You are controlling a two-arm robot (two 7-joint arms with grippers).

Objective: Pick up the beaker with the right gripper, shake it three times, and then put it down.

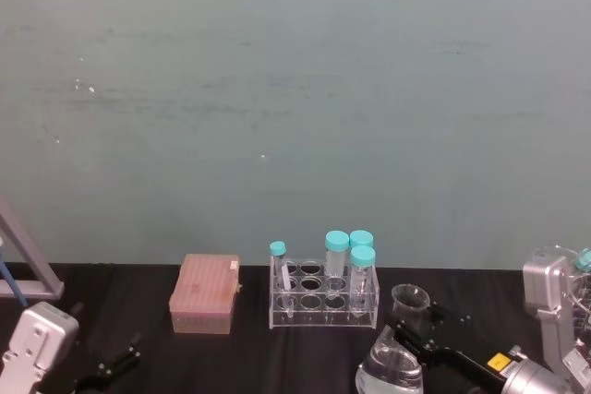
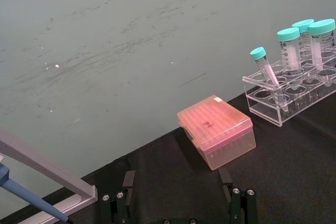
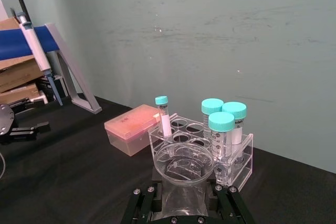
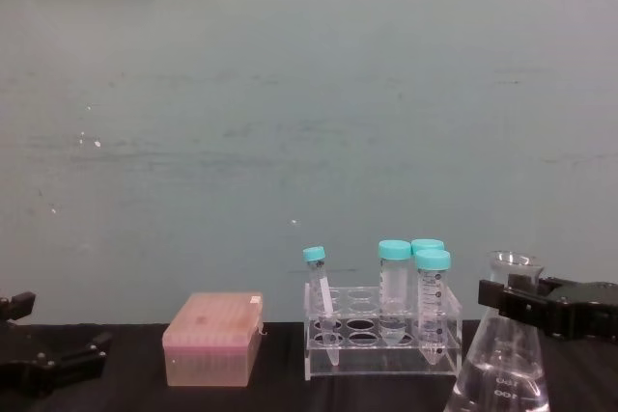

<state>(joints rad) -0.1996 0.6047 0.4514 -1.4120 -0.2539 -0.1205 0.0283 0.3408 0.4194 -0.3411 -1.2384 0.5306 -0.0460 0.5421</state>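
The beaker (image 4: 500, 364) stands just to the right of the clear tube rack (image 4: 381, 344) and a little nearer the robot, with clear liquid in its wide base. The right gripper (image 4: 521, 304) comes in from the right and is clamped on the beaker's narrow neck just under the flared rim — in the right wrist view its black fingers (image 3: 140, 203) sit on either side of the glass (image 3: 181, 174). I cannot tell whether the base is touching the black table (image 1: 249, 357) or lifted off it.

The rack holds four teal-capped tubes (image 4: 433, 301), the thinnest one leaning. Left of the rack, apart from it, lies a pink tip box (image 4: 212, 338).

The left gripper (image 2: 178, 203) is parked low, far left of the rack and short of the box — its fingers spread wide around nothing.
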